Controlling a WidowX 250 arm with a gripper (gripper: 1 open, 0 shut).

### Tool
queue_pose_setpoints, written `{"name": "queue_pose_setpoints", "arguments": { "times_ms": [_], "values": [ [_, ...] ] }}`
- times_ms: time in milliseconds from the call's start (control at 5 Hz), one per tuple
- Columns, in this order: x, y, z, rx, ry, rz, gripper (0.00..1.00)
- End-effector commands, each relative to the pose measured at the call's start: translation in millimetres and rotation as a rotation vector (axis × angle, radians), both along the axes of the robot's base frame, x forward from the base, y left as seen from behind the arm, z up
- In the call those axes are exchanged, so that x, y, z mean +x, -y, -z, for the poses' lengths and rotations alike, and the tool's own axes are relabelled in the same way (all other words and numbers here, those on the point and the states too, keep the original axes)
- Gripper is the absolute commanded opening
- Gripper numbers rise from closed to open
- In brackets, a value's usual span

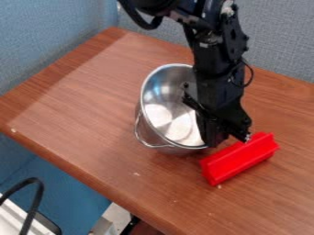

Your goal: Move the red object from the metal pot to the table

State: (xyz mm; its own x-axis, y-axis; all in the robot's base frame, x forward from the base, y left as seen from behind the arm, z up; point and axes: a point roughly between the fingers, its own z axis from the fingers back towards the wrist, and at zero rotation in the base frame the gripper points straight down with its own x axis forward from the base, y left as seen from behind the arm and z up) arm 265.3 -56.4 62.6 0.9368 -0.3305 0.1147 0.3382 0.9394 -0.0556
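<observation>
On table: metal pot tilted | red object outside, beside it | fingers together

Even soft light, slightly blurry, low-resolution
</observation>
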Motion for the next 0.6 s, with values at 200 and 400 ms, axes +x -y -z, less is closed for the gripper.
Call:
{"name": "queue_pose_setpoints", "arguments": {
  "times_ms": [200,400],
  "values": [
    [14.8,2,-1.4,0.016,0.035,0.010,0.00],
    [20.8,-3,3.0,0.025,0.029,-0.008,0.00]
  ]
}}
